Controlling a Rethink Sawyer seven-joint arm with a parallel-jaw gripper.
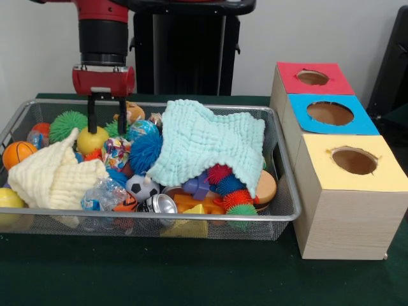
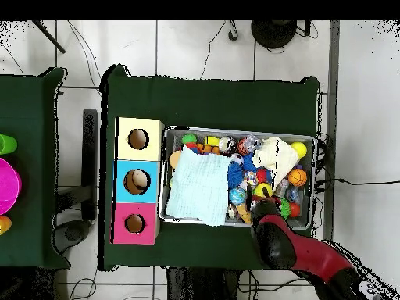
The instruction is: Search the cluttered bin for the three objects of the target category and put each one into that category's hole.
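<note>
Front view shows the gripper (image 1: 107,115) with fingers spread over the yellow ball (image 1: 92,139) in the cluttered bin (image 1: 191,215), so it should shift to the blotched cloth piece (image 1: 115,152) just beside, descending straight and pinching only fabric.

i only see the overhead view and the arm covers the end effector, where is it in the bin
Observer: In the front view the end effector hangs open near the bin's robot-side rim, just above a yellow ball. It holds nothing.
Operator: any blotched cloth near it
Observer: One blotched cloth piece shows just below it, between the yellow ball and a blue spiky ball.
Operator: whats under the mint cloth
Observer: Red spiky balls poke out from under the camera-side edge of the mint cloth.
</note>
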